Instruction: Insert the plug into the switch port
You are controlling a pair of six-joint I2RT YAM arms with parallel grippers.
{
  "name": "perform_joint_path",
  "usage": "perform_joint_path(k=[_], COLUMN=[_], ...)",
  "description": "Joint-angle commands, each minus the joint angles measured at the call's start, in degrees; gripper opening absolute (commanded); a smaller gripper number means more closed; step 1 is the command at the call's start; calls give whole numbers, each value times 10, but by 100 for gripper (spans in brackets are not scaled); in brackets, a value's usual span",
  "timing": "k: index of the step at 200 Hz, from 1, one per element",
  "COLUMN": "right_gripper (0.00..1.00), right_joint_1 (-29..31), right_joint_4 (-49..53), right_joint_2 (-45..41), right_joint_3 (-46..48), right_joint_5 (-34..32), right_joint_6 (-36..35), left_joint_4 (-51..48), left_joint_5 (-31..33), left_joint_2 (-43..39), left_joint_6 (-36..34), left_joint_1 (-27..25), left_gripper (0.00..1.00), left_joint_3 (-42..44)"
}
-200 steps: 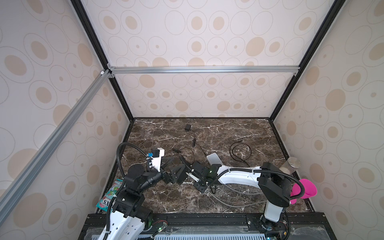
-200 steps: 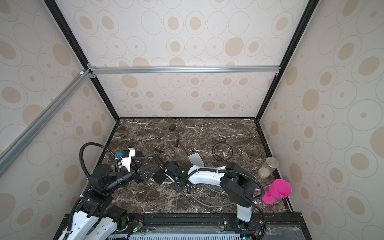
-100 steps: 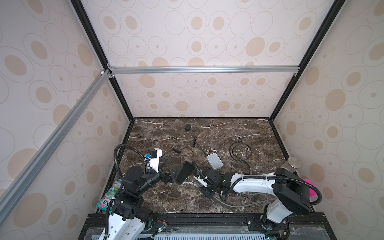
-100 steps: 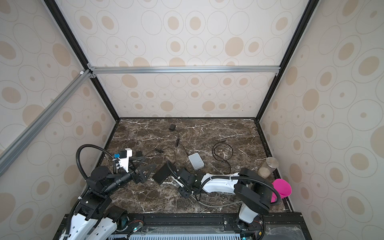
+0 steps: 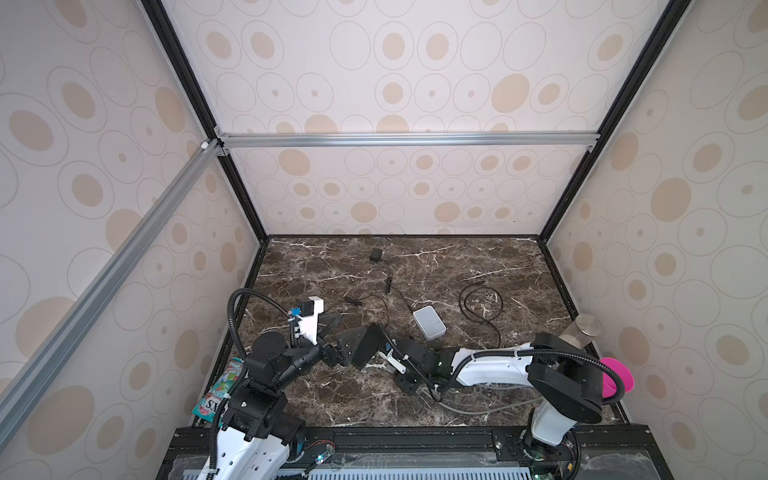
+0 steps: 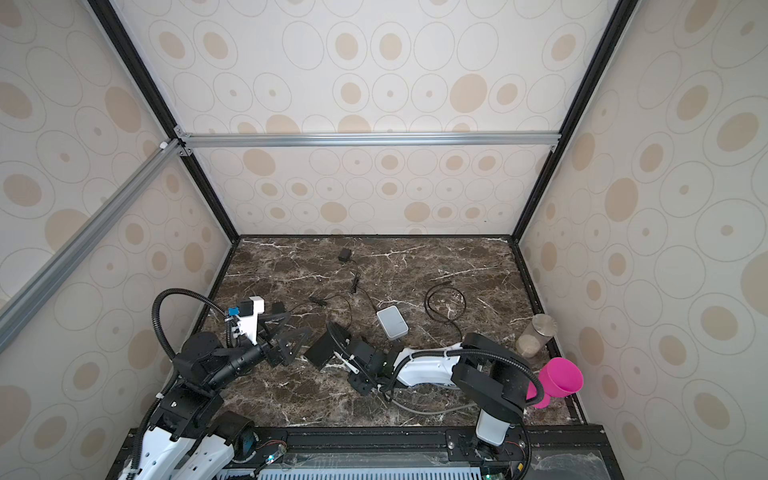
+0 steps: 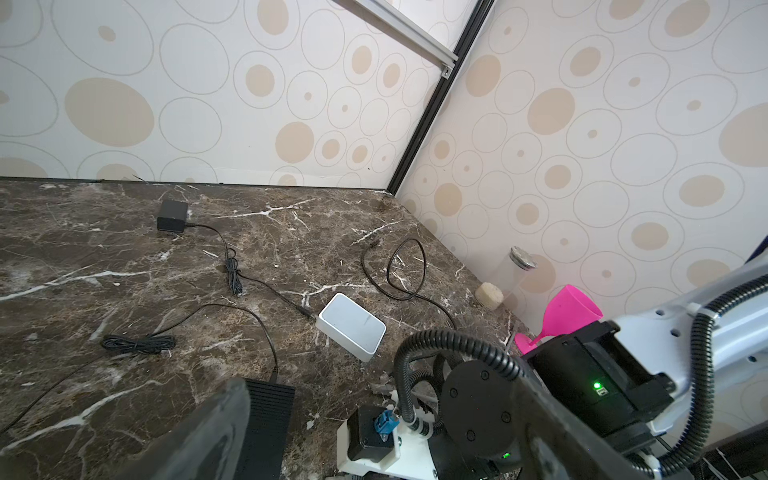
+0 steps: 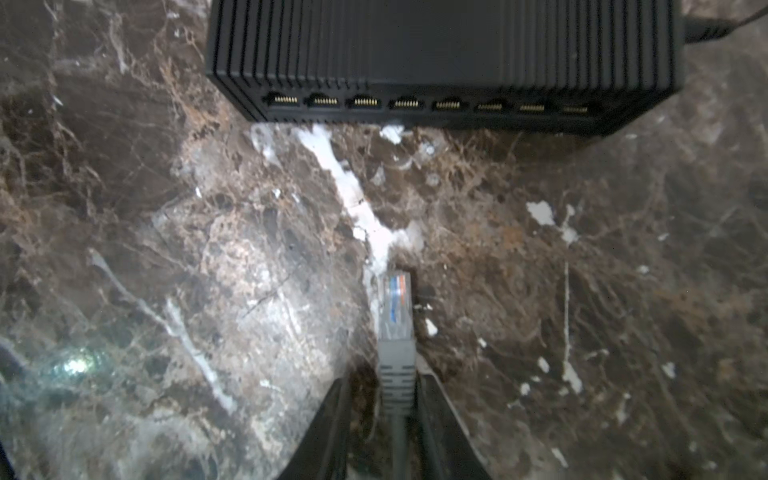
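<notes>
You are looking at a marble worktop (image 5: 457, 257) carrying a white box (image 5: 429, 328) near the middle. A black adapter (image 5: 376, 254) is lying far behind it, and a looped black cable (image 5: 480, 305) is lying to its right. A lidded jar (image 5: 582, 332) and a pink goblet (image 5: 619, 374) are standing at the right edge, and a snack packet (image 5: 220, 388) is lying near left.

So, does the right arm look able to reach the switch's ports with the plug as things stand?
Probably yes: the plug between the right gripper's jaws points at the switch's port row, with only bare marble between; its grip is unclear.
</notes>
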State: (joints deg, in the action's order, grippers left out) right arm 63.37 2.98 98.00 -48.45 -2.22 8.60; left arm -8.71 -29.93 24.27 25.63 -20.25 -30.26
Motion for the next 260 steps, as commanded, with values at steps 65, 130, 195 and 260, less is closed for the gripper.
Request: perform_joint_path(k=[65, 130, 195, 260], right_gripper=[27, 32, 23, 2], right_joint_1=[4, 4, 4, 4], right_joint_4=[13, -1, -6, -14], right_joint_2=[23, -10, -13, -16], right_joint_3=[20, 50, 56, 57], right_joint_5=[-2, -7, -9, -14], right_joint_6=[10, -2, -6, -4], left_joint_4=[2, 2, 2, 0], left_joint_5=[0, 1, 1, 3], left_joint_2=[-1, 0, 3, 8], left_joint_6=[-13, -13, -13, -12], left_joint_1=[1, 1, 1, 1], left_gripper=[98, 98, 98, 98], left_joint_3=[-8, -7, -8, -8])
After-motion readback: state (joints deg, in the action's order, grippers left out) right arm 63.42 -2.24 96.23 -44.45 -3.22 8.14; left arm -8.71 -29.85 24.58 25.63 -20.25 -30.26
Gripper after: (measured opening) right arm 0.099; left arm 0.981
